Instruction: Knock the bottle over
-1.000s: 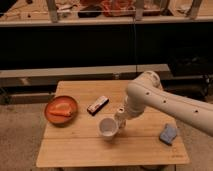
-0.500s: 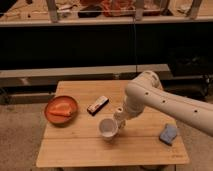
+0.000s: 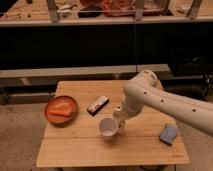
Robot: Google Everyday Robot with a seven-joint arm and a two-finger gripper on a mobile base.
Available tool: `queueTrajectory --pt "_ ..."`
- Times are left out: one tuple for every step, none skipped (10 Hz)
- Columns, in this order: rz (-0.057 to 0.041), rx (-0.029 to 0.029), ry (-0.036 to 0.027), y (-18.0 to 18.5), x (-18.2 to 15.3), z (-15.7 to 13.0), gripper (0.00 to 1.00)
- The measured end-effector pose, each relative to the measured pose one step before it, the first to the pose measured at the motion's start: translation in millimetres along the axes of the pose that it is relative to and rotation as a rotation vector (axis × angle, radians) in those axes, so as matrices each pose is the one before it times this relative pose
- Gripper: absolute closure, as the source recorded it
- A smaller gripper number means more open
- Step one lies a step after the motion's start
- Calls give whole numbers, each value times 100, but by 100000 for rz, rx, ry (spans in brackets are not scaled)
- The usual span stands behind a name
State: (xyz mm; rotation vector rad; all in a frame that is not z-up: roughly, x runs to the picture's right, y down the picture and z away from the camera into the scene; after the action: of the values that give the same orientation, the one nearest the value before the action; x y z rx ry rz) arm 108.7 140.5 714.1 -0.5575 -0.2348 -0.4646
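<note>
While the white arm (image 3: 165, 102) stretches in from the right edge and bends down over the middle of the wooden table (image 3: 75, 150), its gripper (image 3: 120, 120) hangs well above the tabletop, just right of the round white cup (image 3: 107, 128) and a little farther back. The gripper is shut, but whether on something thin cannot be told, since the arm's last links cover it. The bottle (image 3: 118, 109) shows only as a small pale shape with a light top at the far side of the gripper, close against it. It is upright as far as can be seen, but whether the two touch is not clear. The cup stands near the table's centre with its open mouth showing, just beside the gripper. To the left, near the table's left edge, lies an orange plate (image 3: 51, 116) with a piece of orange food (image 3: 61, 111) on it. Between plate and arm, a dark snack bar (image 3: 98, 105) lies flat, set at a slant, apart from cup and bottle. On the right, nearer the front edge and well apart from the rest, rests a blue sponge (image 3: 168, 133). Beyond the table runs a long grey shelf (image 3: 65, 75) with a dark space above it, and higher up is a cluttered surface (image 3: 90, 17) holding some red objects (image 3: 122, 7).
</note>
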Motion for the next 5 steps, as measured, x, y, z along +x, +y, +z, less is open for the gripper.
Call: queueTrajectory --pt "-360 80 -6 -14 36 -30 100" --pt "-609 88 -76 -78 -71 -28 100" --pt "-775 11 -288 -114 -127 65 100" --pt "-826 98 -144 -139 -83 -10 100" --pt "-598 25 -193 -53 -32 15 100"
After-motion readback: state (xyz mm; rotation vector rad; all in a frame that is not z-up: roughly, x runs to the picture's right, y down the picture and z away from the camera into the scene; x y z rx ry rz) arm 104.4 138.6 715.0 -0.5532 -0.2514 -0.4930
